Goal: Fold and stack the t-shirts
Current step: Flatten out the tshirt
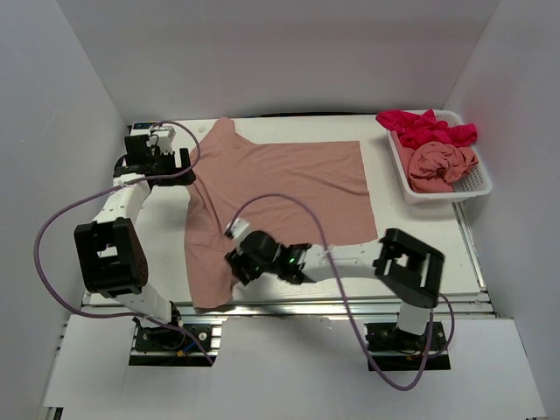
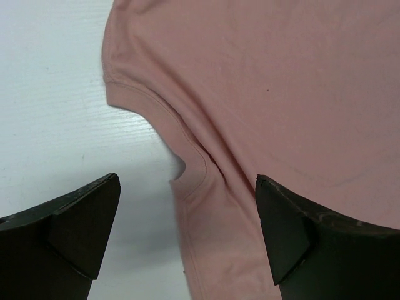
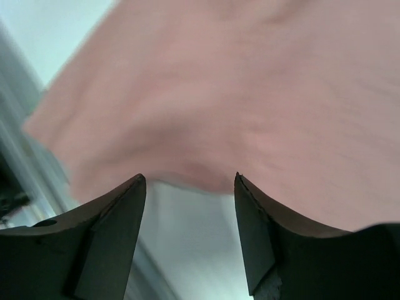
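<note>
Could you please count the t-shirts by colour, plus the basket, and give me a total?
Salmon-pink: 2 (flat shirt, bunched shirt)
Magenta-red t-shirt: 1
White mesh basket: 1
Total: 4

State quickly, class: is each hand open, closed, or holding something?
Left hand: open, empty, above the shirt at its collar.
Right hand: open, empty, near the shirt's edge.

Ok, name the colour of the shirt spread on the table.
The shirt is dusty salmon-pink; best in the top external view.
</note>
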